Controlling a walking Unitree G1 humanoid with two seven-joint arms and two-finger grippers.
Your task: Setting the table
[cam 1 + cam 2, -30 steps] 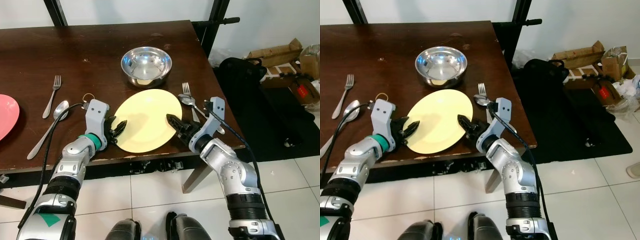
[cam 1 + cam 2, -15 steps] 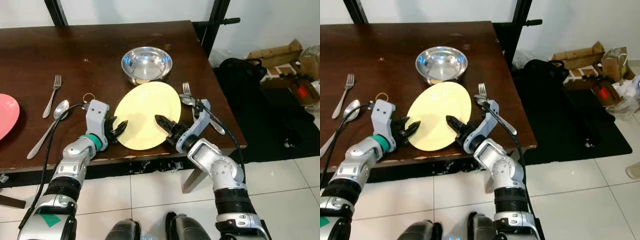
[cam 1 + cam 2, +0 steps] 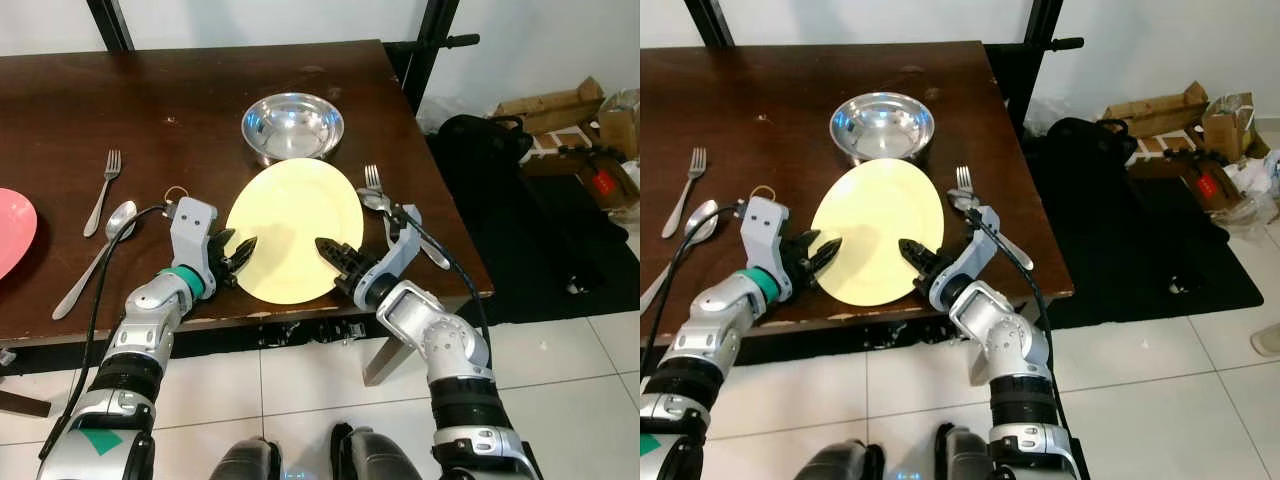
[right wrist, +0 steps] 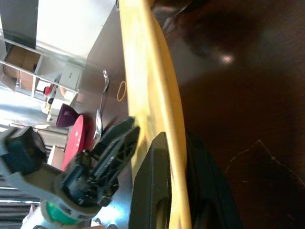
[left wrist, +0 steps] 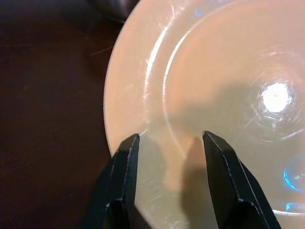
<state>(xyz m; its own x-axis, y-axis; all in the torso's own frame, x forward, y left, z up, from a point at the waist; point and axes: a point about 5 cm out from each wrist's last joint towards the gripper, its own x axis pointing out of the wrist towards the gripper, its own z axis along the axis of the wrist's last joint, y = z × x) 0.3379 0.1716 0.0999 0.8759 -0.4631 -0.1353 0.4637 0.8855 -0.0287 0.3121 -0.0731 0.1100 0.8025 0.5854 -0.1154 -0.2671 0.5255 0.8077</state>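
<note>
Grippers meet at the round yellow plastic plate [image 3: 290, 228] on the near table [image 3: 60, 90] edge: right gripper [image 3: 333, 253] pinches its rim, left gripper [image 3: 238, 254] spread open beside it.

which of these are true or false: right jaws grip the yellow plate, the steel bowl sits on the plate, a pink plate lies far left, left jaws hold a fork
1. The right gripper grips the yellow plate: true, its rim sits between the jaws.
2. The steel bowl sits on the plate: false, it stands behind it on the table.
3. A pink plate lies far left: true.
4. The left gripper holds a fork: false, it is open at the plate's edge.
</note>
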